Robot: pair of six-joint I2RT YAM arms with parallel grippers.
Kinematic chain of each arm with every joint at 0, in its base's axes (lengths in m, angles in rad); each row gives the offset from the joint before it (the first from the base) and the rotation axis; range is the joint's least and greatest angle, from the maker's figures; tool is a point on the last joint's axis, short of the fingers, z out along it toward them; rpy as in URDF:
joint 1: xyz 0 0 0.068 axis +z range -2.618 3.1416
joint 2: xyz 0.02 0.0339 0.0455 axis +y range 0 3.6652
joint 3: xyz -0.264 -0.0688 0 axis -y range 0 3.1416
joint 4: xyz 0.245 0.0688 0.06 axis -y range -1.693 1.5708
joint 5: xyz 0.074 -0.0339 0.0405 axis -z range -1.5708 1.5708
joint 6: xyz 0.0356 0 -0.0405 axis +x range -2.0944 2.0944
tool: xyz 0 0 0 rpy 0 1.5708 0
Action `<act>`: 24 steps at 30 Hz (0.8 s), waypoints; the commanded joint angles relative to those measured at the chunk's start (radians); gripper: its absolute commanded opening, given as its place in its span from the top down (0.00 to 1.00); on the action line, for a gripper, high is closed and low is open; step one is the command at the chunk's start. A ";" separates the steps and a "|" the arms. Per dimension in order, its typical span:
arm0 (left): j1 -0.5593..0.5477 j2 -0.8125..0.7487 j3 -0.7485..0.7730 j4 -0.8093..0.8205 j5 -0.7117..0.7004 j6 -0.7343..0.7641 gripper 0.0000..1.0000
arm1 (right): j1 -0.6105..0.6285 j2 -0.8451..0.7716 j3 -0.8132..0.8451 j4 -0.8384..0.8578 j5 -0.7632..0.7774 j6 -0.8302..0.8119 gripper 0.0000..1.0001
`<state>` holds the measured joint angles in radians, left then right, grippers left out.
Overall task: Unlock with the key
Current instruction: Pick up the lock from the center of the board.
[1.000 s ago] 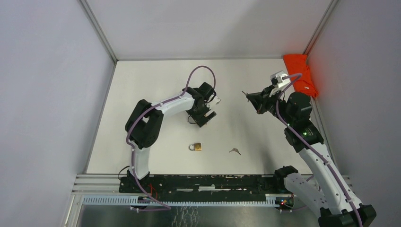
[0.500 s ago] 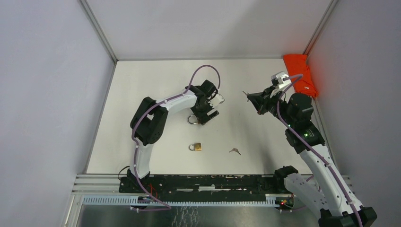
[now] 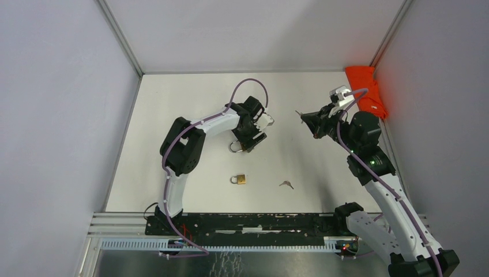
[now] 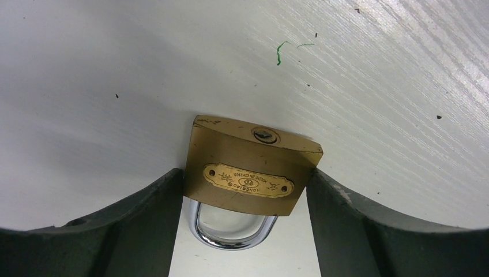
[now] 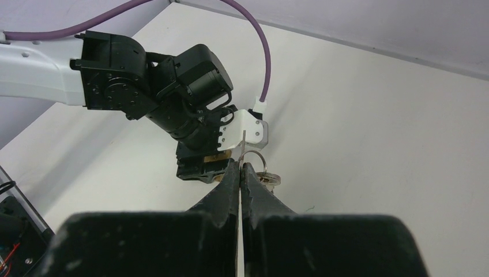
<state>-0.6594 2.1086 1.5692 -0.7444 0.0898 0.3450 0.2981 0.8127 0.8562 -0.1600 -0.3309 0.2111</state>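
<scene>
L end effector (image 4: 247, 193) grips padlock (image 4: 254, 167); R (image 5: 240, 166) pinches key (image 5: 244, 148).

A small oval plate (image 4: 248, 180) on the square brass padlock (image 4: 230, 147), low in the middle of the frame, says "MADE IN CHINA" upside down. Its other word is unclear.

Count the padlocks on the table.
2. One padlock sits between the left gripper's fingers; the second padlock lies nearer the arm bases, left of a loose key.

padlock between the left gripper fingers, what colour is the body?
The padlock body is brass-gold, shackle silver; clearest in the left wrist view.
</scene>
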 commanded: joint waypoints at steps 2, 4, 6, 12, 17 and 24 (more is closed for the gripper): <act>0.008 0.026 -0.036 -0.022 0.055 -0.005 0.42 | -0.005 -0.002 0.053 0.022 0.022 0.002 1.00; 0.010 0.036 -0.029 -0.024 0.054 -0.007 0.58 | -0.004 0.005 0.049 0.024 0.028 0.002 1.00; 0.010 0.036 -0.023 -0.016 0.053 -0.017 0.72 | -0.004 0.018 0.043 0.024 0.031 0.005 1.00; 0.010 -0.160 -0.096 0.129 0.005 -0.035 0.91 | -0.004 0.060 0.025 0.025 0.081 0.017 1.00; 0.011 -0.297 -0.084 0.123 0.008 -0.023 0.91 | -0.004 0.056 0.063 -0.005 0.167 0.010 1.00; 0.008 -0.495 -0.040 0.098 0.183 -0.013 0.92 | -0.006 0.079 0.060 -0.016 0.106 0.025 1.00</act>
<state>-0.6518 1.7775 1.4517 -0.6861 0.1307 0.3412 0.2977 0.8837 0.8867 -0.1974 -0.2012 0.2157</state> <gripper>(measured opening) 0.775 0.006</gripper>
